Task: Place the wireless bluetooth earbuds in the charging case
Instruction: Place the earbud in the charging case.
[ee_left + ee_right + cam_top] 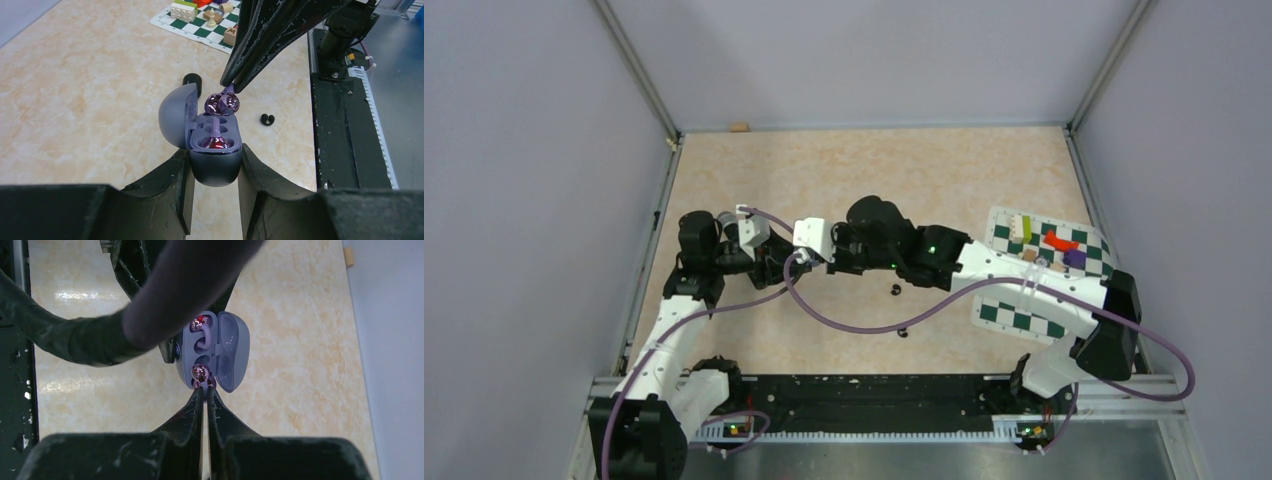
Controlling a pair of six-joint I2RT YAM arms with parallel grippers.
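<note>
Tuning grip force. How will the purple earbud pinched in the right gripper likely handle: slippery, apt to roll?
Probably slippery: the purple earbud is glossy, and the right gripper pinches it only at its tips. Likely to roll if dropped, given its rounded shape. Probably light: it is far smaller than the charging case in the left gripper.

A: Entry one, the charging case (215,167)?
B: Smooth matt grey-blue plastic, lid included
A: The purple earbud (223,103)?
B: Glossy, mirror-like shell
A: The right gripper (231,88) fingers (260,45)?
B: Black plastic, scuffed, speckled with pale wear
A: The table (90,100)?
B: Beige marbled top, smooth, faint sheen
A: The base rail (345,130)?
B: Black, matt, metal-looking
</note>
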